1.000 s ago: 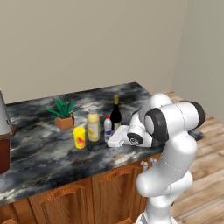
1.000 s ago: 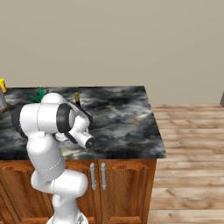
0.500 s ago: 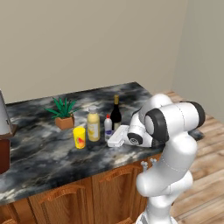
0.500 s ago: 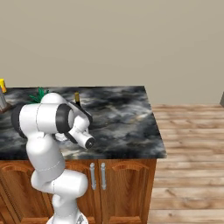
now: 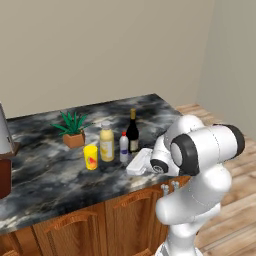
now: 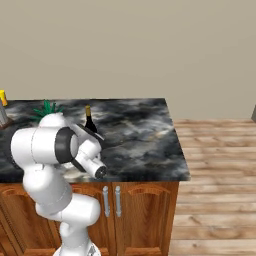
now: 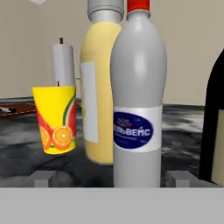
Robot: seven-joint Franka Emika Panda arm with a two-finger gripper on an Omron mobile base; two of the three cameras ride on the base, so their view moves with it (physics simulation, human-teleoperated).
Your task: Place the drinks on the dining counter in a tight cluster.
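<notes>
Red-capped bottle (image 7: 139,100) upright in front of open claw (image 7: 111,178) fingertips, untouched

Wine bottle (image 7: 215,127) cut by the edge — juice bottle (image 7: 97,87) half hidden.

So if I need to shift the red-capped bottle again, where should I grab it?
Probably around the straight body of the red-capped bottle, at its blue label, coming level from the counter's front edge. It stands upright, with the juice bottle and wine bottle crowding its other sides.
</notes>
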